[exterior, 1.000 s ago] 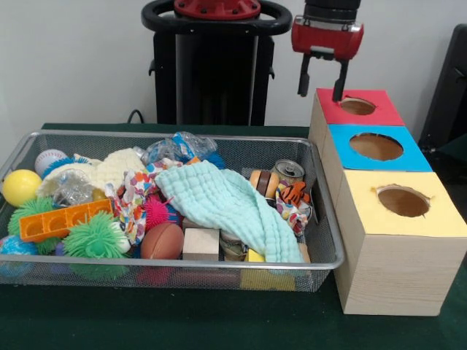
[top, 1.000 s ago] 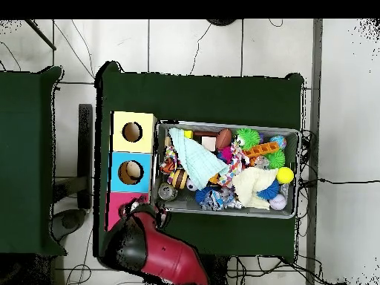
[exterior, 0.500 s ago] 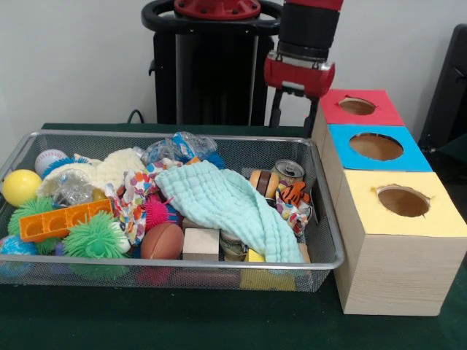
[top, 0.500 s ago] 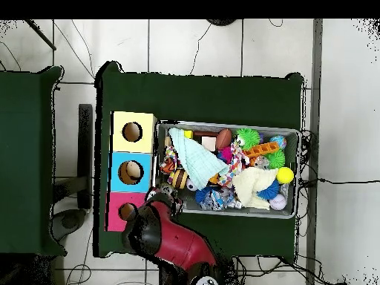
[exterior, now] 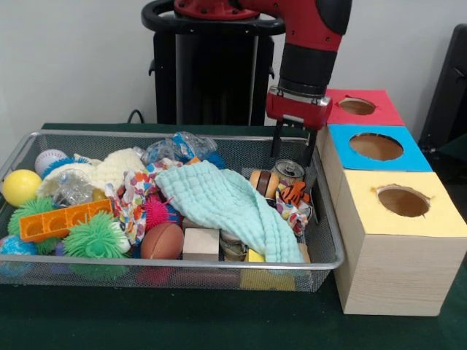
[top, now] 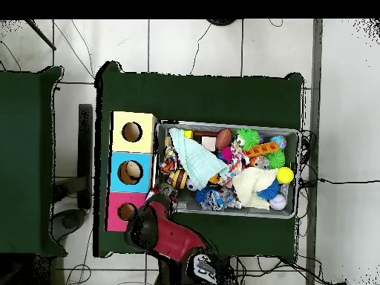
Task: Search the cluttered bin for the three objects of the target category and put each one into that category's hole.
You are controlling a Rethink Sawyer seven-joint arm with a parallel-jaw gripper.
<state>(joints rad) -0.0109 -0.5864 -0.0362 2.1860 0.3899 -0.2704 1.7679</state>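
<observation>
The wire-mesh bin (exterior: 175, 135) is full of toys and also shows in the overhead view (top: 223, 124). The orange black-striped tiger (exterior: 295, 193) lies at its right end beside a drink can (exterior: 290, 170). My gripper (exterior: 292, 149) is open and empty. It hangs just above the can and tiger, inside the bin's far right corner. In the overhead view only the red arm (top: 159, 230) shows, over the bin's corner next to the red box. The yellow duck and the orange-tan figure are hidden.
Three boxes with holes stand right of the bin: red (exterior: 387, 113), blue (exterior: 408, 157), yellow (exterior: 438, 219). A mint cloth (exterior: 226, 200) covers the bin's middle. A spotted colourful cloth, a wooden block (exterior: 201, 240), a football (exterior: 162, 240) and green spiky balls (exterior: 95, 237) lie around it.
The gripper has moved from above the red box leftward and down, to hang over the bin's right end above the can. Nothing in the bin has moved.
</observation>
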